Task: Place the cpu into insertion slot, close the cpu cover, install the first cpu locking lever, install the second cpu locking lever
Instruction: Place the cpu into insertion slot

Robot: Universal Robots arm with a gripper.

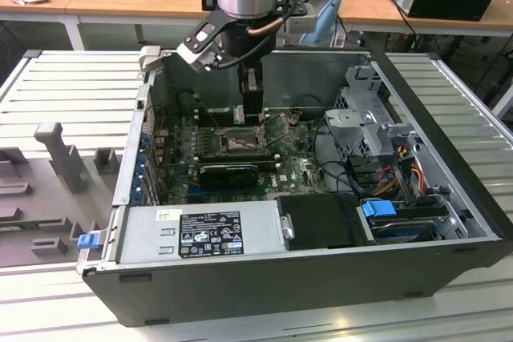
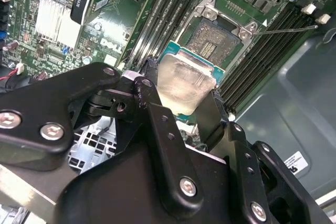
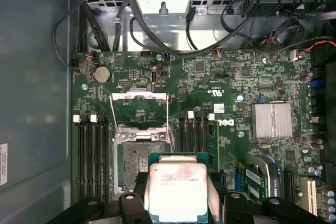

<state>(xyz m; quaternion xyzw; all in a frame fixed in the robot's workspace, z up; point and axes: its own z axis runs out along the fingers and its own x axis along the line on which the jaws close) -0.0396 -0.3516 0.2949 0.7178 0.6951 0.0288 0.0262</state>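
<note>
My gripper [image 2: 185,94] is shut on the cpu [image 2: 184,83], a flat square chip with a pale silver top, gripped by two opposite edges between black fingers [image 2: 152,80]. In the first wrist view the cpu [image 3: 177,188] hangs above the motherboard, beside the insertion slot [image 3: 137,163] and partly over one edge of it. The slot's dark contact field [image 2: 214,39] lies bare. The cpu cover [image 3: 139,98] stands swung open at the slot's far side. A thin locking lever [image 2: 286,29] sticks out, raised. In the exterior view the gripper [image 1: 252,108] hovers just above the insertion slot [image 1: 238,142].
Black memory slots [image 3: 94,150] flank the socket on both sides. A finned silver heatsink [image 3: 272,120] and a black expansion card [image 1: 228,172] sit nearby. The case walls, a power supply [image 1: 200,234], a drive cage [image 1: 365,126] and loose cables [image 3: 157,40] hem the board in.
</note>
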